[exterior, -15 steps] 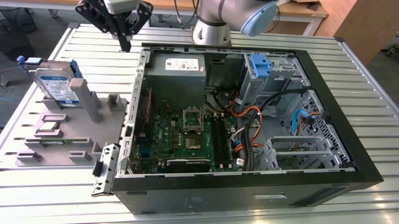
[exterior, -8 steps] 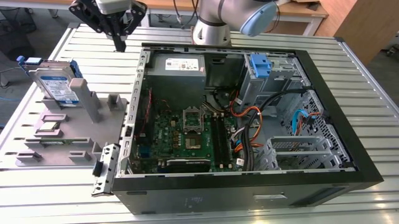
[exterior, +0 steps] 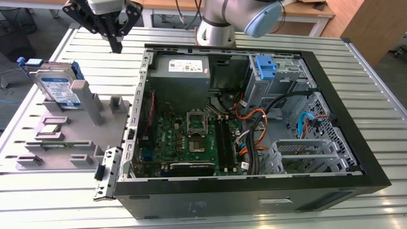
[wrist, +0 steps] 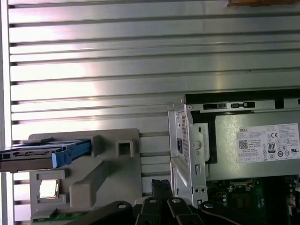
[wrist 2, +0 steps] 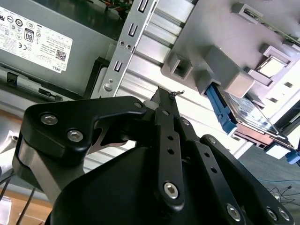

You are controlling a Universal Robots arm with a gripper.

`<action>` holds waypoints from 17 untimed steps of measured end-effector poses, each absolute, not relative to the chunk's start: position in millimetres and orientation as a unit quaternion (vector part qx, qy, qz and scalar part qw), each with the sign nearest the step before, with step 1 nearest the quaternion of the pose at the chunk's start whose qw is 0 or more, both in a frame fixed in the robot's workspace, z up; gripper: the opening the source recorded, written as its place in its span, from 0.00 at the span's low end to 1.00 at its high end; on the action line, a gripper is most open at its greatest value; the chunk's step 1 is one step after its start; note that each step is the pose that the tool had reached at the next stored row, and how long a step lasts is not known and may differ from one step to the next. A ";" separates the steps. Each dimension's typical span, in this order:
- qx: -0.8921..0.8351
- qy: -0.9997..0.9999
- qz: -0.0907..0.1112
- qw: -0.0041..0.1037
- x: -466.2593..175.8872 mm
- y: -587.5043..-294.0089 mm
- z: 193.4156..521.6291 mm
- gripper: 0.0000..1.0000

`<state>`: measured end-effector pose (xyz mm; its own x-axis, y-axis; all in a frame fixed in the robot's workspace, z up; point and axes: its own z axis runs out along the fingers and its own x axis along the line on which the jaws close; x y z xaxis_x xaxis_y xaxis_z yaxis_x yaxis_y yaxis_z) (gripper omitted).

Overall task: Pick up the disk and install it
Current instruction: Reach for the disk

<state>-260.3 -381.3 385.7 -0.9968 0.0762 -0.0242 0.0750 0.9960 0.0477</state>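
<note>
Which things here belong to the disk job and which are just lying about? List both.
Job:
disk, upright in the grey stand
gripper
open computer case

Lying about:
power supply
blue bracket
circuit board
cables

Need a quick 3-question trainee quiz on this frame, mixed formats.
1. True or false: the disk is already seated in the computer case.
2. Multiple choice: the gripper holds A) the disk, B) a blue bracket, C) nothing.
3. Fill in: the disk stands on edge in the grey ____ beside the case.
Key: 1 false; 2 C; 3 holder.
</note>
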 end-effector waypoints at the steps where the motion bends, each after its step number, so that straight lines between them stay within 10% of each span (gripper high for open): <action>1: 0.038 0.999 0.023 0.013 -261.9 -381.3 385.6 0.11; 17: 0.038 0.999 0.023 0.013 -289.5 -380.9 384.4 0.11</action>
